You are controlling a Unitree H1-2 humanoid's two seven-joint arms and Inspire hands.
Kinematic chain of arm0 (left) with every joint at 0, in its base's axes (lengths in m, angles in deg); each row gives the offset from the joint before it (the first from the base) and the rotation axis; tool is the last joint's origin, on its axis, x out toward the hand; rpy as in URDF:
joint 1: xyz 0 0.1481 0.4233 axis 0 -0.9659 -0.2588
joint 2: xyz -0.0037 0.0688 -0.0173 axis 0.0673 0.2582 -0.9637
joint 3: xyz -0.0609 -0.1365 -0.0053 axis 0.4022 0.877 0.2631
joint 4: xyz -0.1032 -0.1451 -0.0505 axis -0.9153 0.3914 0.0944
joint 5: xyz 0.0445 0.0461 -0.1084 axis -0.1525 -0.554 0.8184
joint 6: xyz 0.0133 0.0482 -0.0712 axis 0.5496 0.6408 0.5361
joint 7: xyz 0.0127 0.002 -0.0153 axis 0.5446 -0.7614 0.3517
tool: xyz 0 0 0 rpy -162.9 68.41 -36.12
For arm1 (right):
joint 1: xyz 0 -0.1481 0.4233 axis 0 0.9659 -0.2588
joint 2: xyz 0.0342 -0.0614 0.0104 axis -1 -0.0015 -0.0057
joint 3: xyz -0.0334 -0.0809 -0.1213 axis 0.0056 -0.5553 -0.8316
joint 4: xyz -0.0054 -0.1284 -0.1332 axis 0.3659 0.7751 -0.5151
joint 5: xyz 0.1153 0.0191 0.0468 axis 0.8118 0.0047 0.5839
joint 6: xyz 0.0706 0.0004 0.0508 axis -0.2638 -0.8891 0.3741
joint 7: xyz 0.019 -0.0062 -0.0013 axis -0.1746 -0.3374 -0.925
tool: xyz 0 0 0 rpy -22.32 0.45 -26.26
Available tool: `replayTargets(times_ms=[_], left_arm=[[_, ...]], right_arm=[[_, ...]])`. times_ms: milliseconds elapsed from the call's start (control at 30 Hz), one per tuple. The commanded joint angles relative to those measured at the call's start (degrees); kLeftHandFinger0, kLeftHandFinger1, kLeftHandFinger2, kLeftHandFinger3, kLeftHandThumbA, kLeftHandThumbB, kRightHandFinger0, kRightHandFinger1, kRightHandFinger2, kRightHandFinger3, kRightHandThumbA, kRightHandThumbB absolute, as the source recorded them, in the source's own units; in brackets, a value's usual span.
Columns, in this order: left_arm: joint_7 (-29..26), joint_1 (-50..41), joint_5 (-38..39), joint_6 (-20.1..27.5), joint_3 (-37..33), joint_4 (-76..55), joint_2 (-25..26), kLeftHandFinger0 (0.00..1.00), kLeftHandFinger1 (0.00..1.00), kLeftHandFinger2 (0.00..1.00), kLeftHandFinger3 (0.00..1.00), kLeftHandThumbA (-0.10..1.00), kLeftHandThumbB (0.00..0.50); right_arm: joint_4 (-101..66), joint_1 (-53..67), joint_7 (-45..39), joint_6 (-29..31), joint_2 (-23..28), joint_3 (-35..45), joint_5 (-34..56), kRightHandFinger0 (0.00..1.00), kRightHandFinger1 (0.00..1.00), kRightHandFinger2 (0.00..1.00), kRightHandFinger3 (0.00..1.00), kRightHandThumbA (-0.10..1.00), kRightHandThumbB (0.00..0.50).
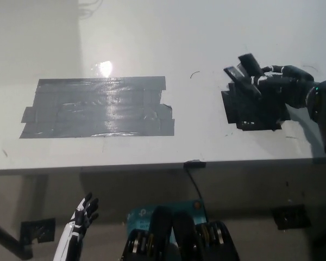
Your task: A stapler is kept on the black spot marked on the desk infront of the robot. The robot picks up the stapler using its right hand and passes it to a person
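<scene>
A black stapler point(243, 69) shows at the right of the white desk point(168, 43), its left end tilted up just above the black tape spot point(254, 113). My black right hand point(280, 87) comes in from the right edge and is shut on the stapler's right part, with fingers wrapped over it. Dark hand against dark stapler hides the exact contact. My white left hand point(79, 225) rests low at the lower left, below the desk edge, with its fingers apart and nothing in it.
A large grey tape patch point(98, 106) covers the desk's left middle. A light glare point(103, 68) sits just behind it. A black cable point(193, 176) hangs over the front edge. Below the desk lie a teal box point(152, 215) and dark floor marks.
</scene>
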Motion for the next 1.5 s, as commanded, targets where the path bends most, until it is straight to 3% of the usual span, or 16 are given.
replayTargets(times_ms=[0,167,200,267,433,567,700,833,933,1167,1467], left_arm=[[1.6,0.41,1.19,1.66,-0.17,-0.93,0.99,1.0,1.0,1.0,1.0,1.0,0.395],[0.99,0.38,0.38,1.82,-0.1,-0.87,1.0,1.0,1.0,0.99,1.0,1.0,0.401],[1.18,0.33,0.76,2.0,-0.11,-0.71,0.9,1.0,1.0,0.99,1.0,1.0,0.405],[1.24,0.35,0.86,2.56,-0.13,-0.27,0.85,1.0,1.0,0.98,1.0,1.0,0.406],[1.35,-0.28,1.08,1.91,-0.13,-0.84,0.84,1.0,1.0,0.98,0.99,1.0,0.417],[1.37,-0.64,1.12,1.9,-0.21,-1.0,0.7,1.0,0.98,0.97,0.99,1.0,0.414],[1.28,-0.74,1.0,2.94,-0.2,-0.6,0.67,0.99,0.97,0.96,0.98,1.0,0.423],[0.92,-0.27,0.75,2.18,-0.09,-0.68,0.54,0.96,0.94,0.94,0.97,1.0,0.433],[0.85,0.02,0.76,2.05,-0.06,-0.75,0.47,0.95,0.94,0.93,0.95,1.0,0.439],[1.14,0.0,0.55,2.45,-0.24,-1.05,0.81,0.93,0.94,0.95,0.98,1.0,0.414],[1.03,0.11,-0.19,2.87,-0.58,-0.61,0.91,0.91,0.93,0.94,0.95,1.0,0.425]], right_arm=[[3.17,-6.95,-7.14,-1.14,2.1,5.75,11.56,0.0,0.0,0.0,0.03,0.94,0.0],[3.04,-8.28,-8.11,-1.14,1.68,8.3,16.25,0.0,0.0,0.0,0.04,0.92,0.001],[1.79,-8.29,-7.84,-1.14,1.32,8.38,17.47,0.0,0.0,0.0,0.03,0.89,0.037],[-0.4,-8.21,-7.62,-1.14,0.68,8.0,19.91,0.0,0.0,0.0,0.0,0.91,0.052],[-8.27,-6.25,-5.74,-1.14,-1.65,4.13,26.59,0.0,0.0,0.0,0.0,0.98,0.004],[-12.79,-4.1,-3.25,-1.14,-2.98,1.21,33.81,0.0,0.0,0.0,0.0,0.99,0.021],[-16.6,-2.15,0.53,-1.14,-4.79,-1.43,38.59,0.0,0.0,0.0,0.0,1.0,0.0],[-17.54,-2.26,3.89,-1.14,-5.6,-3.23,40.49,0.0,0.0,0.0,0.0,1.0,0.019],[-16.73,-3.27,4.71,-1.14,-5.71,-4.55,40.55,0.0,0.0,0.0,0.0,1.0,0.002],[-12.34,-6.61,6.87,-1.14,-5.71,-6.85,41.01,0.0,0.0,0.0,0.0,1.0,0.014],[-11.78,-9.31,12.93,-1.14,-6.2,-7.98,36.38,0.0,0.0,0.0,0.0,0.94,0.042]])
